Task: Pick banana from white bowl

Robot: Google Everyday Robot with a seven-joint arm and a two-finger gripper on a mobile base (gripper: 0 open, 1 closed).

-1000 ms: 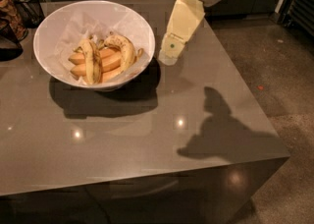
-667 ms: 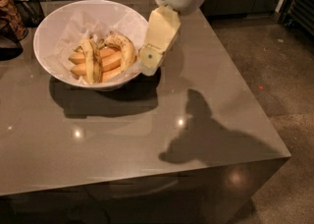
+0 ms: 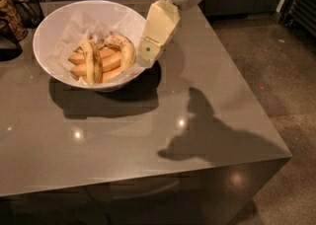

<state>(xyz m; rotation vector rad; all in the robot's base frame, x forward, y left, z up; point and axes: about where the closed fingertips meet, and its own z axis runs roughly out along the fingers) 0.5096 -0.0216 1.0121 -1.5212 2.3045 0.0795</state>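
Grey-brown glossy counter (image 3: 148, 140), dark cabinets behind its far edge, speckled floor off its right edge. White bowl (image 3: 49, 29) sits toward the far left corner, lined with crumpled white paper. Several bananas inside.

Target banana (image 3: 127, 51): curved, yellow, brown-speckled, lying in the right half of the bowl, arching over the smooth orange-yellow bananas (image 3: 106, 64). A streaked banana (image 3: 92, 61) lies to its left.

My pincer (image 3: 144, 60) slants down from the far side, tip at the bowl's right rim. Banana is just to the left of the tip, very near; contact not clear. The pincer is open. Nothing seen in its hold.

My arm's shadow (image 3: 212, 135) falls toward the counter's near right corner.
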